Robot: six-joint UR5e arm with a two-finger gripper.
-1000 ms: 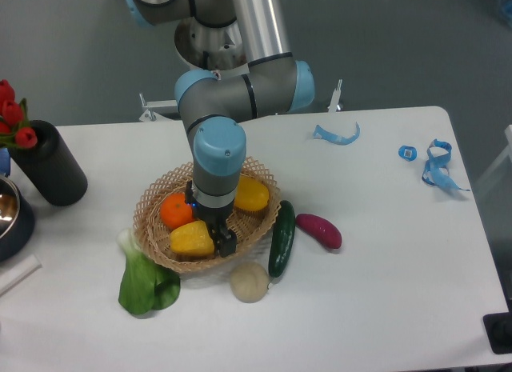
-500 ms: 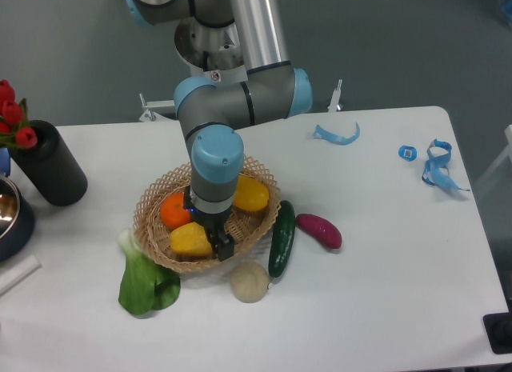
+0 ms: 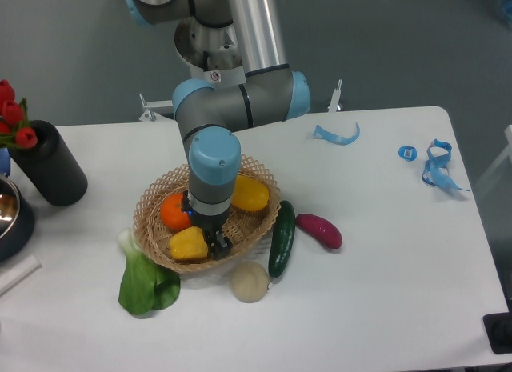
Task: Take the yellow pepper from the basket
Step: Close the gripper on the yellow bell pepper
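One finger (image 3: pixel 221 245) of my gripper (image 3: pixel 214 244) shows dark below my wrist, down inside the basket (image 3: pixel 152 198) and touching the right side of the pepper (image 3: pixel 188 243); the other finger is hidden, so I cannot tell whether I am open or clamped on it. The pepper lies at the basket's front left, on the weave. Just behind it sits an orange (image 3: pixel 173 211), and to my right, partly covered by my wrist, a smooth yellow fruit (image 3: pixel 251 194). Outside the rim, a green leafy vegetable (image 3: pixel 144 282) lies at front left, a pale round ball (image 3: pixel 250 281) at the front, a cucumber (image 3: pixel 281 238) against the right edge, and a purple eggplant (image 3: pixel 319 230) beyond that. Far left stands a black vase (image 3: pixel 50 166) with red tulips (image 3: pixel 14 116). Blue strips (image 3: pixel 337 135) lie well apart at the table's (image 3: pixel 384 292) far right.
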